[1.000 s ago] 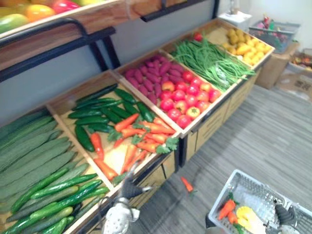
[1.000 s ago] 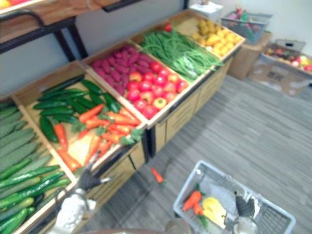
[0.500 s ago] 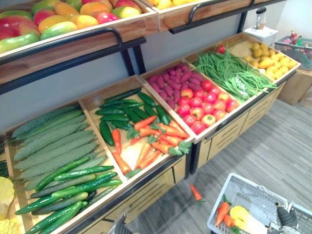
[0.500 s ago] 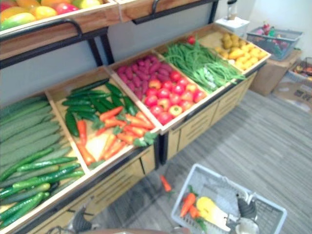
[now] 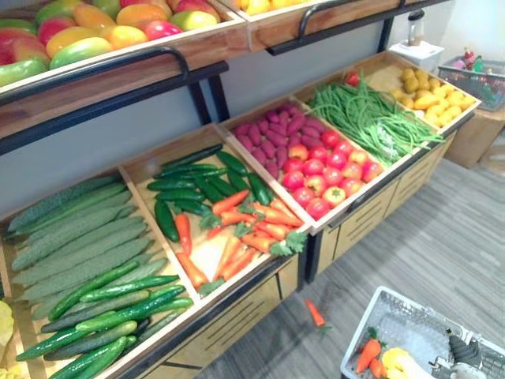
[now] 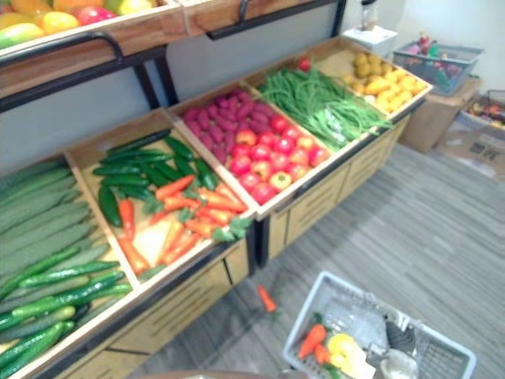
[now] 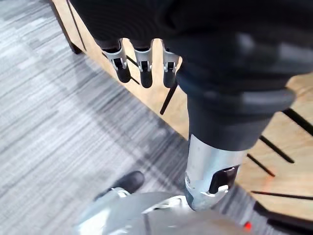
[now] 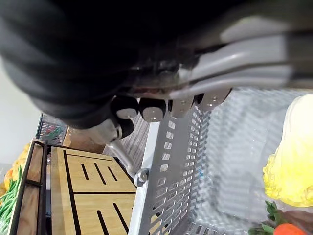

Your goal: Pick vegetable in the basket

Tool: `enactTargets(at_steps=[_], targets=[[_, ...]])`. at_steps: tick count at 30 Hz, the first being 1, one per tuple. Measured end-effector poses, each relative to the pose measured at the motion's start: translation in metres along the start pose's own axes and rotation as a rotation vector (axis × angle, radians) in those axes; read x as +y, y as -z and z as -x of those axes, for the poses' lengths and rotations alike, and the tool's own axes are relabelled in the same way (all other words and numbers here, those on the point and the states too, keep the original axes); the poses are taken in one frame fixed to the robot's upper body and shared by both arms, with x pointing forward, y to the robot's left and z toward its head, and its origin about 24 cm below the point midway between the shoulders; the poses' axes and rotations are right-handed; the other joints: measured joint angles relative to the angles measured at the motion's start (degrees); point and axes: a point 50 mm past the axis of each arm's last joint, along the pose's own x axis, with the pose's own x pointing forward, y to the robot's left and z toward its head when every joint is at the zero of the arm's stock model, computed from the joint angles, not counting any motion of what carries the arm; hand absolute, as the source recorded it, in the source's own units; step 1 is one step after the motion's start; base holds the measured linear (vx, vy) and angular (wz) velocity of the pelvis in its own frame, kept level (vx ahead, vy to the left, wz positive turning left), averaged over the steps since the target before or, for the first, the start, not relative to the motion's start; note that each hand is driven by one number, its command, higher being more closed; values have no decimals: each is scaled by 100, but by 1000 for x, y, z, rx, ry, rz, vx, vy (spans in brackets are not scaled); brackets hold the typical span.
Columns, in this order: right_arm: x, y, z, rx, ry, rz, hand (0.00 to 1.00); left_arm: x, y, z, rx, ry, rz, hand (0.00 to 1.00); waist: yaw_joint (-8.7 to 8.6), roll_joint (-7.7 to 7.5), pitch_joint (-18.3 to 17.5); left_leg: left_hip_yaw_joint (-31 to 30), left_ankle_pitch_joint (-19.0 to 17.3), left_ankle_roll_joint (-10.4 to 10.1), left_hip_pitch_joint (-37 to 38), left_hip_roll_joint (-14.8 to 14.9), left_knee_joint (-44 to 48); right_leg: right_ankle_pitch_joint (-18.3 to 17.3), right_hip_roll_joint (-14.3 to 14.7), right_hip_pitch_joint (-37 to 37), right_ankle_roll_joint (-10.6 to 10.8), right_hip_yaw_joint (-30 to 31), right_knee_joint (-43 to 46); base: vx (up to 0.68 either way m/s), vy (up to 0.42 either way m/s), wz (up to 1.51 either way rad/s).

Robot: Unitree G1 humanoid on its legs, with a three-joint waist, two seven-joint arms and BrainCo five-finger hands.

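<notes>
left hand (image 7: 145,68) hangs slack and empty by the desk (image 5: 237,312) front. its carrot crate (image 5: 207,246) looks well stocked; a stray carrot (image 5: 316,313) lies on the floor (image 5: 442,237) nearby. the basket (image 8: 168,161) already holds carrots (image 5: 365,355) and a yellow vegetable (image 5: 392,362), with the right hand (image 5: 461,349) curled round its handle. judging by that, picking is underway, more possibly left.

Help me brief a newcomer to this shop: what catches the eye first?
The red tomatoes in the middle of the wooden stand, between orange carrots and green beans, stand out most. A lone carrot lies on the grey floor before the stand. At lower right, the right hand grips the grey basket, which holds more carrots and something yellow.
</notes>
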Motion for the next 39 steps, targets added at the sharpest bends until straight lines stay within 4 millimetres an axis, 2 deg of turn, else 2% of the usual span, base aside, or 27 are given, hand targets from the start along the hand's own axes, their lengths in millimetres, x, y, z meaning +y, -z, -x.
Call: enactTargets(at_steps=[5, 7, 9, 10, 11, 12, 13, 14, 15, 16, 17, 18, 19, 21, 22, 24, 25, 27, 29, 30, 32, 33, 34, 36, 39], targets=[[6, 12, 7, 48, 2, -51, 100, -1, -8, -2, -5, -12, 24, 0, -8, -92, 61, 374, -161, -60, 219, 113, 168, -104, 104, -152, -73, 402, 357, -41, -12, -40], [15, 8, 9, 25, -19, -72, 100, 4, -18, -5, -36, -30, -18, 0, -7, -217, 155, 675, -252, -73, 149, 139, 345, -123, 144, -458, -74, 742, 602, -132, 1, -86], [33, -6, 13, -36, -65, -104, 100, 17, -34, -10, -84, -70, -33, 0, -11, -508, 309, 1258, -397, -64, -104, 91, 587, -37, 162, -968, 42, 1311, 636, -164, 1, -112], [38, -10, 14, -52, -82, -107, 100, 21, -37, -11, -96, -84, -36, 0, -21, -606, 355, 1442, -391, -13, -130, 50, 656, -25, 150, -1071, 33, 1425, 539, -159, 21, -141], [49, -18, 16, -84, -118, -107, 100, 26, -39, -12, -103, -99, -36, 0, -15, -659, 410, 1840, -400, 91, -182, 129, 656, -311, 136, -1113, -133, 1210, 201, -166, 15, -161], [62, -30, 16, -118, -159, -108, 100, 24, -41, -11, -109, -99, -26, 0, 15, -396, 509, 2269, -401, 139, -220, 483, 677, -560, 204, -1283, -538, 280, 530, -153, 16, -168], [68, -35, 16, -133, -174, -108, 100, 26, -42, -11, -115, -107, -22, 0, 12, -384, 564, 2423, -405, 138, -198, 624, 736, -568, 187, -1420, -710, -204, 1053, -46, 16, -153], [75, -41, 15, -152, -197, -106, 100, 28, -45, -12, -124, -117, -20, 0, 3, -382, 707, 2690, -401, 133, -44, 753, 794, -667, 70, -1459, -857, -1051, 2085, 37, 31, -134], [78, -39, 17, -148, -214, -96, 100, 32, -43, -12, -119, -121, -33, 0, 3, -592, 663, 2954, -426, 155, 44, 743, 1017, -516, -199, -1323, -1066, -1570, 2756, 81, 4, -169], [85, -40, 17, -145, -238, -86, 100, 36, -42, -12, -114, -127, -35, 0, 21, -812, 628, 3177, -548, 217, 66, 812, 1476, -449, -147, -1278, -1222, -1743, 2630, 33, -42, -148], [90, -42, 17, -147, -250, -86, 100, 33, -43, -13, -115, -116, -36, 0, 32, -801, 694, 3231, -680, 190, -1, 944, 1679, -283, -78, -1176, -1387, -1715, 2353, -26, -61, -122], [94, -45, 17, -158, -261, -84, 100, 29, -44, -13, -116, -104, -33, 0, 60, -740, 678, 3100, -708, 185, -57, 854, 1447, -90, 131, -1054, -1261, -1550, 1863, -123, -32, -122], [94, -50, 15, -168, -260, -80, 100, 16, -50, -12, -132, -73, -18, 0, 29, -609, 684, 3346, -316, 246, -14, 789, 889, -783, -69, -998, -962, -1512, 2331, -88, -34, -95], [89, -44, 15, -149, -253, -71, 100, 14, -54, -13, -141, -63, -30, 0, 21, -597, 679, 3442, -326, 250, -74, 853, 1091, -1013, -308, -926, -784, -1526, 2599, 19, -126, -68], [91, -41, 16, -132, -259, -65, 100, 15, -59, -14, -154, -65, -43, 0, 38, -590, 671, 3633, -325, 247, -210, 1027, 1315, -1009, -381, -865, -661, -1529, 2359, 23, -199, -63], [94, -44, 15, -141, -268, -62, 100, 15, -59, -14, -152, -66, -42, 0, 41, -638, 647, 3805, -321, 241, -271, 1155, 1442, -1055, -284, -856, -401, -1542, 2064, -8, -244, -76], [94, -46, 15, -152, -279, -41, 100, 12, -62, -14, -151, -60, -35, 0, 150, -443, 714, 4060, -250, 141, -269, 1468, 1642, -1044, 32, -862, -418, -1453, 1757, -31, -286, -79], [90, -42, 15, -143, -280, -10, 100, 4, -64, -13, -153, -43, -24, 0, 134, -263, 704, 4086, -121, 48, -224, 1662, 1694, -1026, 248, -835, -491, -1433, 1724, -24, -280, -47], [82, -29, 17, -106, -270, -1, 100, 0, -64, -12, -153, -38, -18, 0, 127, -150, 689, 4075, 116, 50, -106, 1826, 1732, -1017, 464, -626, -575, -1449, 1553, 15, -259, -13], [79, -23, 18, -92, -266, 6, 100, 0, -63, -12, -151, -42, -17, 0, 118, -145, 687, 4075, 290, 67, -21, 1912, 1770, -1013, 554, -491, -600, -1443, 1465, 13, -231, -9], [75, -21, 20, -93, -265, 9, 100, 0, -62, -12, -149, -55, -16, 0, 64, -156, 690, 3935, 492, 94, -12, 2029, 1979, -995, 642, -312, -673, -1385, 1301, -11, -168, -8], [75, -23, 20, -101, -266, 8, 100, 1, -61, -12, -147, -62, -10, 0, 48, -224, 743, 3475, 517, 39, -118, 2023, 2145, -956, 644, -193, -741, -1251, 1166, -28, -100, -16], [75, -23, 20, -104, -267, 9, 100, 1, -61, -12, -148, -66, -7, 0, 67, -228, 753, 3090, 478, -9, -155, 1903, 2143, -930, 626, -147, -780, -1159, 1107, -56, -8, -46], [76, -26, 18, -111, -273, 22, 100, -3, -56, -10, -136, -67, -3, 0, 246, -237, 759, 1010, -128, -118, -384, 946, 1874, -946, 480, -121, -823, -649, 1039, -85, 65, -89], [81, -21, 22, -104, -302, 44, 100, -6, -45, -7, -111, -78, 36, 0, 360, -171, 793, -344, -274, -130, -565, 296, 1315, -942, 516, -74, -783, -194, 963, -68, 116, -96]])
